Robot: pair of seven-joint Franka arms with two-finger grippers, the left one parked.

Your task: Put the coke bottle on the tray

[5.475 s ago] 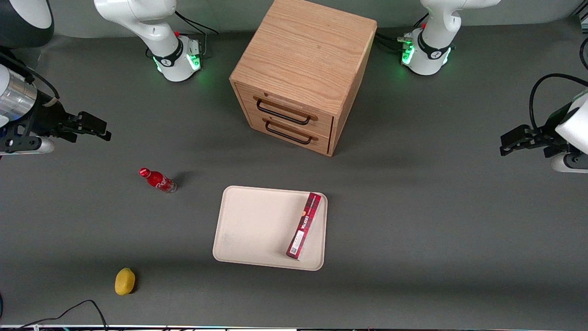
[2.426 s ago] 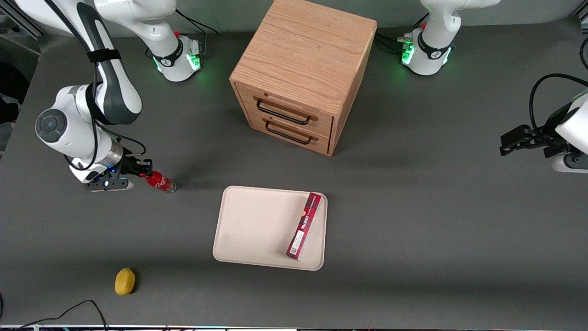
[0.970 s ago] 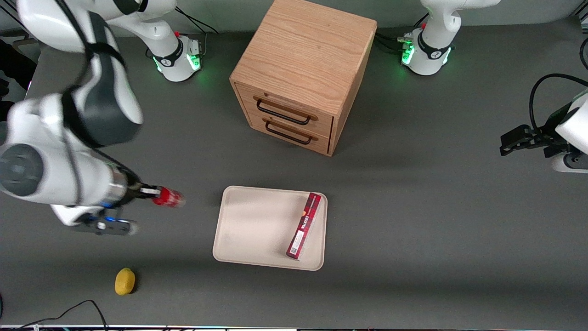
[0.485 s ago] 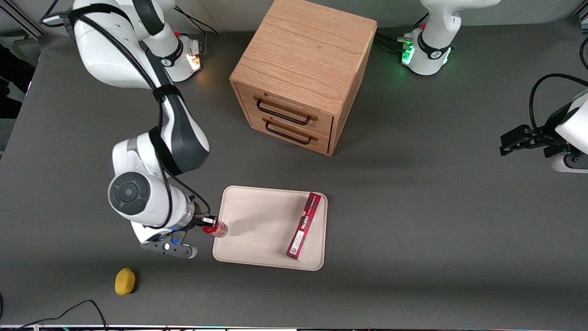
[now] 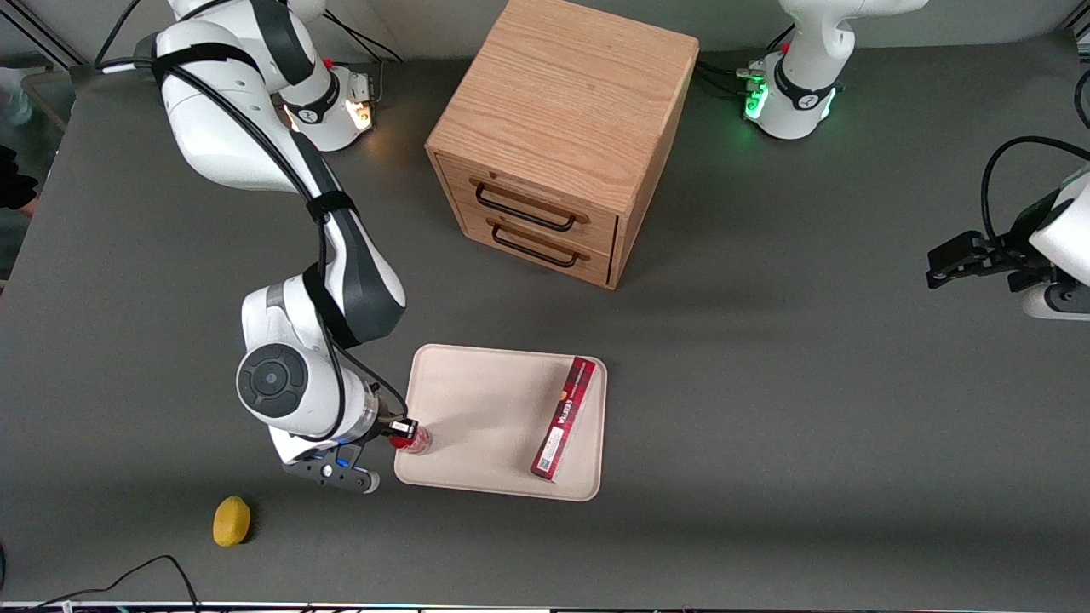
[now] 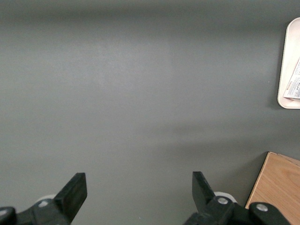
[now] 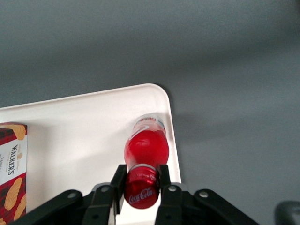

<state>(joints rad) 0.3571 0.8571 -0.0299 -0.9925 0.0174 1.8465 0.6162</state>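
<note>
The coke bottle (image 5: 415, 439) is a small red bottle with a red cap and clear base. My right gripper (image 5: 400, 432) is shut on its cap and holds it upright over the corner of the cream-beige tray (image 5: 477, 409) nearest the working arm and the front camera. In the right wrist view the fingers (image 7: 118, 184) clamp the red cap on both sides, and the bottle (image 7: 146, 145) stands with its clear base at the tray's (image 7: 84, 131) rim. I cannot tell if the base touches the tray.
A long red biscuit box (image 5: 564, 417) lies on the tray toward the parked arm's end. A wooden two-drawer cabinet (image 5: 553, 128) stands farther from the front camera than the tray. A lemon (image 5: 231, 520) lies near the table's front edge.
My gripper closed on the bottle, lifted it from the table and carried it toward the tray. In the last half second it moved a little nearer the front camera, over the tray's corner.
</note>
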